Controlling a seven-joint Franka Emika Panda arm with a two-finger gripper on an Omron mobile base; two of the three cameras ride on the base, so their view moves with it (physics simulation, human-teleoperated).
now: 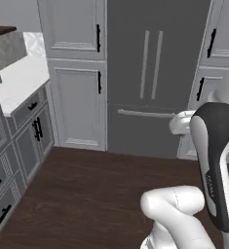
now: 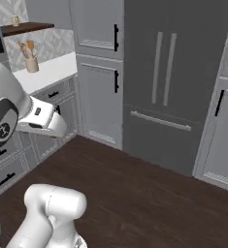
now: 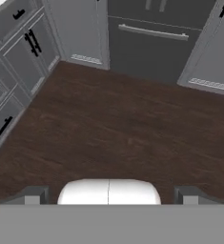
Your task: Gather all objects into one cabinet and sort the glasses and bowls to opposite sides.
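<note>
My gripper (image 3: 111,195) hangs open above the dark wooden floor (image 3: 123,138), its two grey fingertips (image 3: 35,195) far apart with nothing between them. The white arm (image 1: 211,160) rises at the right of the left base view and is folded in front of the base. The glasses and the bowls are out of view, and so is the cabinet for them. A small pale thing (image 2: 16,20) stands on a dark wall shelf at the far left, too small to name.
A dark grey fridge (image 1: 152,73) with bar handles stands straight ahead between tall grey panelled doors (image 1: 79,102). A white counter (image 2: 45,72) over drawers runs along the left, with a tan utensil holder (image 2: 32,63) on it.
</note>
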